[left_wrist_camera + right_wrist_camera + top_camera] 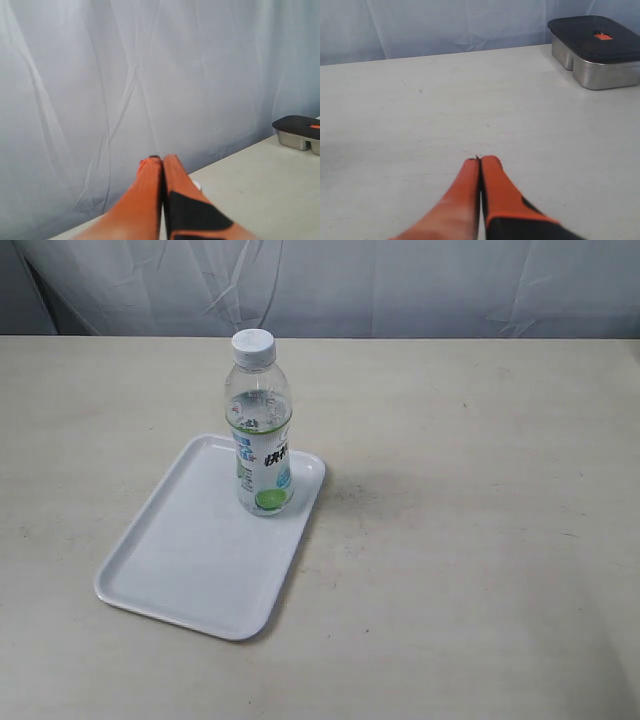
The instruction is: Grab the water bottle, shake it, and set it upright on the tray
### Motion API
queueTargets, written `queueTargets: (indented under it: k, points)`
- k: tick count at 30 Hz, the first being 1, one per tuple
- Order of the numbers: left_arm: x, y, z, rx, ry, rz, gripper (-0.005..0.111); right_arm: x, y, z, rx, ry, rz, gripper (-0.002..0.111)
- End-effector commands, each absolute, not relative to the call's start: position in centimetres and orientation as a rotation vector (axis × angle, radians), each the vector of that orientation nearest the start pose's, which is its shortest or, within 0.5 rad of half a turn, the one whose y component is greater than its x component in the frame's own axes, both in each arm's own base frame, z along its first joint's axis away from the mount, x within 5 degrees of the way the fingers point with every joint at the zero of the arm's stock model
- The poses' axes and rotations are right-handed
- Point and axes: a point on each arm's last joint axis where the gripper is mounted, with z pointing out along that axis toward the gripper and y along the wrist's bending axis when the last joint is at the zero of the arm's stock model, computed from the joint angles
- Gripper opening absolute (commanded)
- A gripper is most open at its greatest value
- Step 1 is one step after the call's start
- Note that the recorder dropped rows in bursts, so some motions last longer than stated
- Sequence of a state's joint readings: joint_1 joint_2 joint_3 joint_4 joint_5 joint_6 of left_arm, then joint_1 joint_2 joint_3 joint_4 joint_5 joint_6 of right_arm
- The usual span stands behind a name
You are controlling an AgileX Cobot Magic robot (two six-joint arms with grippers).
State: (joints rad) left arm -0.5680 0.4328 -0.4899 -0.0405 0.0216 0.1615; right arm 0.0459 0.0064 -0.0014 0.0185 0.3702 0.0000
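Seems done, with bottle (pixel 262 440) upright on tray (pixel 190 560) and left gripper (pixel 161 160) and right gripper (pixel 480 160) both closed on nothing; next, merely keeping clear of it

Open table (pixel 480 540) surrounds the tray (pixel 180 570); the water bottle (pixel 262 430) stands upright as an obstacle on its far right corner.

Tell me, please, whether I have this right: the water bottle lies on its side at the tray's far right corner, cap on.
No: the exterior view shows the water bottle standing upright at the far right corner of the tray, cap on.
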Motion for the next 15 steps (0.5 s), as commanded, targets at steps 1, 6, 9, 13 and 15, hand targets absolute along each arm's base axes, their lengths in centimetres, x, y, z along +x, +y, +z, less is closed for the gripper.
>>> queueTargets:
  k: [1, 6, 9, 13, 15]
  points:
    - [6.3, -2.8, 32.5, 0.343, 1.496, -0.312, 0.0, 5.3, 0.3, 18.1, -0.029, 1.839, 0.041, 0.003]
    - [3.7, -0.7, 30.4, 0.167, 1.544, -0.128, 0.0, 5.3, 0.3, 18.1, -0.029, 1.839, 0.041, 0.003]
    - [3.2, -0.4, 29.2, 0.103, 1.531, -0.081, 0.0, 5.3, 0.3, 18.1, -0.029, 1.839, 0.041, 0.003]
    - [3.3, -0.3, 27.6, 0.067, 1.557, -0.051, 0.0, 5.3, 0.3, 18.1, -0.029, 1.839, 0.041, 0.003]
    - [3.6, -0.3, 26.8, 0.059, 1.582, -0.042, 0.0, 5.3, 0.3, 18.1, -0.029, 1.839, 0.041, 0.003]
